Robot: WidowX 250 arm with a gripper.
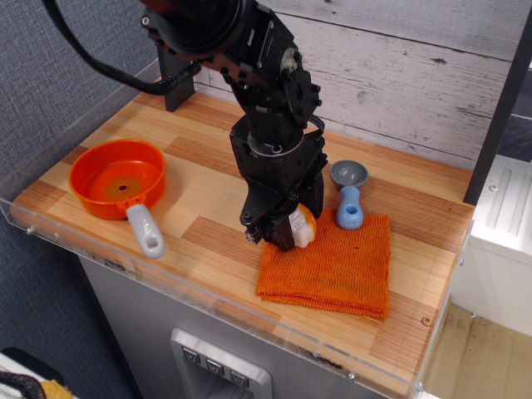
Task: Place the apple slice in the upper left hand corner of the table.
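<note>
The apple slice (302,225) lies at the orange cloth's far left corner. Only a sliver of its white face and orange-yellow rind shows behind my black gripper (278,233). The gripper is low over the slice, with its near finger (273,234) in front of it. The jaws stand on either side of the slice, but I cannot tell whether they are pressing on it. The wooden plank table (208,158) stretches away to the left, and its upper left corner lies near a dark post (174,83).
An orange pan (117,178) with a grey handle (145,231) sits at the left front. A blue-handled grey scoop (349,189) lies just right of the gripper. The orange knitted cloth (332,266) lies at the front right. A clear acrylic rim (75,241) edges the table.
</note>
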